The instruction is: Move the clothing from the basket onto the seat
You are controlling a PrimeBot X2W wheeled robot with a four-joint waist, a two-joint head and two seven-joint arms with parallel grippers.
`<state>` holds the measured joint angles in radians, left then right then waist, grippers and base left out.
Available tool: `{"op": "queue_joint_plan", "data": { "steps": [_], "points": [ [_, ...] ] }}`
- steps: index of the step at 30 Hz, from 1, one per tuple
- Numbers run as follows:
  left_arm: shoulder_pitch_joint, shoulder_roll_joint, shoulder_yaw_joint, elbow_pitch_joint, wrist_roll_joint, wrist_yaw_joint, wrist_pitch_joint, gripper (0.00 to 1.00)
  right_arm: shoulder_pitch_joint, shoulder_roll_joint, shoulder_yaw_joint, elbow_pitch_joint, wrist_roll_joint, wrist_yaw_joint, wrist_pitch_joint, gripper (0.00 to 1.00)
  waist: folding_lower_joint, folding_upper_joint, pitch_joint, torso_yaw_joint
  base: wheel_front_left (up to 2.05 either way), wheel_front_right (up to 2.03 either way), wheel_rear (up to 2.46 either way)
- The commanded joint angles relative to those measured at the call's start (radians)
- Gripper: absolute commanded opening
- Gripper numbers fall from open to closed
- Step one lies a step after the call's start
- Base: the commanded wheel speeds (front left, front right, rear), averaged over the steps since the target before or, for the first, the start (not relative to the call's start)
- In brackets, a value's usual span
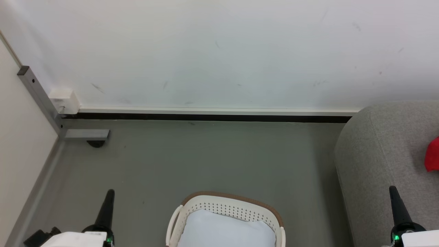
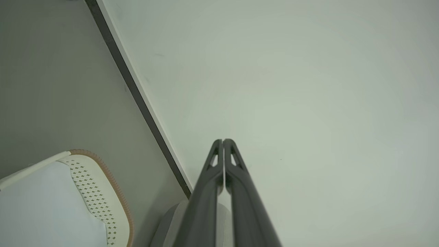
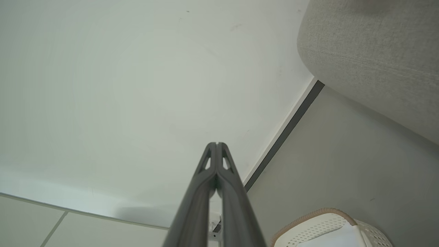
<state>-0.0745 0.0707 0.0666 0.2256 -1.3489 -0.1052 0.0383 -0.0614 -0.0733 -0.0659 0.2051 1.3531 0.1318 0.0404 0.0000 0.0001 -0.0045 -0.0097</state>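
Basket (image 1: 223, 207) stands on the grey floor (image 1: 205, 161) at 6 o'clock in the head view, cut off by the lower edge. A pale white-blue sheet (image 1: 226, 230) lies inside it; what lies beneath the sheet cannot be told. The seat (image 1: 377, 147), a grey sofa, occupies 3 to 4 o'clock, its rounded end near the dark skirting strip (image 1: 205, 117) at the foot of the white wall (image 1: 219, 51). A patch of red clothing (image 1: 432, 154) rests on the seat at 3 o'clock, cropped by the frame edge, with trim and lettering not legible. The left gripper (image 1: 110, 191) sits at 7 o'clock and the right gripper (image 1: 392, 188) at 5 o'clock, both pointing toward 12 and touching nothing. In the left wrist view its fingers (image 2: 205, 199) meet at the tips, clenched on nothing. In the right wrist view the fingers (image 3: 197, 199) are likewise pressed together and empty. A metal frame (image 1: 37, 92) stands at 9 o'clock.
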Motion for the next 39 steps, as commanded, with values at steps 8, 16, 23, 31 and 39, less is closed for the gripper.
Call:
{"op": "queue_joint_plan", "data": {
  "steps": [8, 16, 23, 31, 39],
  "points": [
    [-0.022, -0.005, 0.018, 0.005, -0.083, -0.011, 0.025, 0.00, -0.025, 0.000, -0.013, 0.009, 0.081, -0.002, 0.019, 0.00, 0.0000, -0.0001, 0.002, 0.002, 0.00, 0.00, 0.00],
    [-0.028, -0.010, 0.028, 0.009, -0.137, -0.018, 0.041, 0.00, -0.035, 0.004, -0.020, 0.019, 0.139, -0.002, 0.031, 0.00, 0.0000, -0.0001, 0.003, 0.004, 0.00, 0.00, 0.00],
    [-0.031, -0.013, 0.037, 0.013, -0.181, -0.020, 0.054, 0.00, -0.042, 0.007, -0.026, 0.027, 0.188, -0.002, 0.044, 0.00, 0.0000, -0.0001, 0.005, 0.006, 0.00, 0.00, 0.00],
    [-0.036, -0.017, 0.044, 0.017, -0.226, -0.025, 0.067, 0.00, -0.044, 0.011, -0.032, 0.035, 0.230, -0.002, 0.055, 0.00, 0.0000, -0.0001, 0.006, 0.008, 0.00, 0.00, 0.00],
    [-0.039, -0.021, 0.051, 0.021, -0.271, -0.029, 0.080, 0.00, -0.052, 0.015, -0.038, 0.042, 0.273, -0.002, 0.065, 0.00, 0.0000, -0.0001, 0.008, 0.010, 0.00, 0.00, 0.00]
  ]
}}
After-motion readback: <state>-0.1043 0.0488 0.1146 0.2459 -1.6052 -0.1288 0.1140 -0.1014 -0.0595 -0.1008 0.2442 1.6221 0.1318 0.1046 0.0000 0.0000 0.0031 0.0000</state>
